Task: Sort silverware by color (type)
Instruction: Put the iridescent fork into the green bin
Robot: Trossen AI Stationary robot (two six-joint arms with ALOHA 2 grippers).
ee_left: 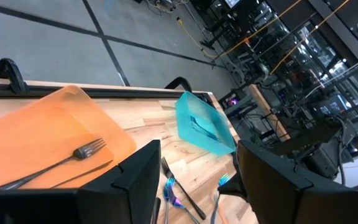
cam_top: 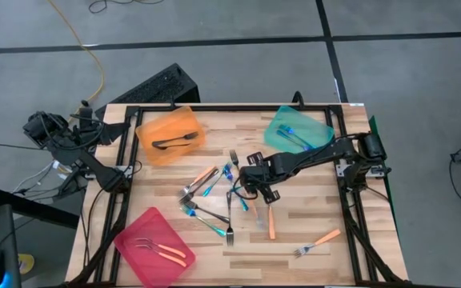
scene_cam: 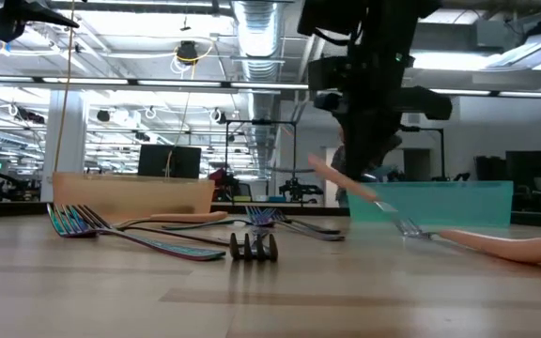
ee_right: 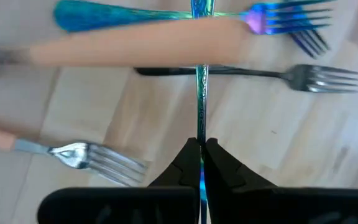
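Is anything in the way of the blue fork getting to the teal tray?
The right gripper is shut on the blue fork. An orange-handled fork and a dark fork cross it. Beyond them, nothing visible blocks the way to the teal tray.

Table (cam_top: pixel 310 240) is pale wood planks, pretty matt finish. The trays look like translucent plastic: orange tray (cam_top: pixel 170 132), teal tray (cam_top: pixel 298 128), pink tray (cam_top: pixel 138 228). Forks (cam_top: pixel 206 204) beside the pink tray have shiny metal tines, some with iridescent blue gloss, some with smooth matt orange handles.
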